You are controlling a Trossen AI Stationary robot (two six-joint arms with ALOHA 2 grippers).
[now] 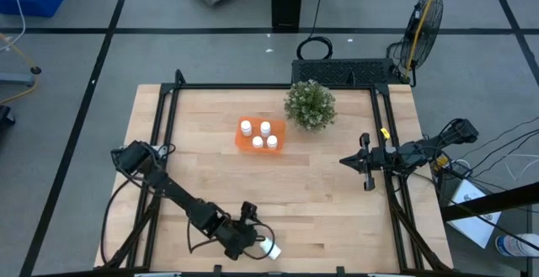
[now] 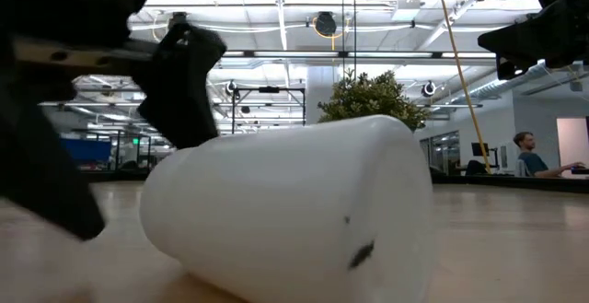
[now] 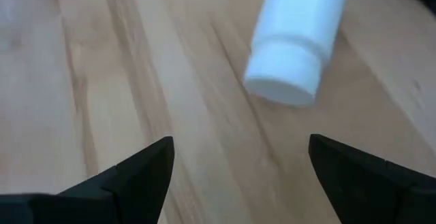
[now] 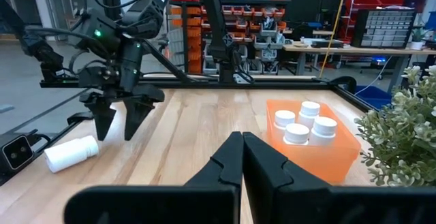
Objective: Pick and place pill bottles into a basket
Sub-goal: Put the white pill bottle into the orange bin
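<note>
Looking down in the high view: orange basket (image 1: 260, 136) sits mid-worktop (image 1: 337, 201) just beside a bushy plant (image 1: 310, 104), w/ four pill bottles (image 1: 259, 134) upright inside. A fifth bottle (image 1: 272, 249) lies on its side at the near worktop edge, well apart from the basket. Left gripper (image 1: 258, 240) hangs right by that bottle, not holding it; right gripper (image 1: 355, 161) waits off at the worktop's right side, near the frame rail, well apart from the basket. Low view: the lying bottle (image 2: 290, 211) fills the shot, tipped on the wood, dark left-arm parts beside it, plant (image 2: 373, 97) behind; a person (image 2: 534, 156) sits far back in the room. Left wrist view: left gripper (image 3: 238, 166) fingers spread wide w/ bare wood between; the bottle (image 3: 294, 37) lies ahead of them, cap end toward the camera, untouched. Right wrist view: right gripper (image 4: 243, 157) fingers pressed together, empty; beyond them the basket (image 4: 313, 146) w/ four bottles (image 4: 304, 123), plant (image 4: 409, 132) just beside it, and the left gripper (image 4: 119, 122) spread next to the lying bottle (image 4: 71, 152).
</note>
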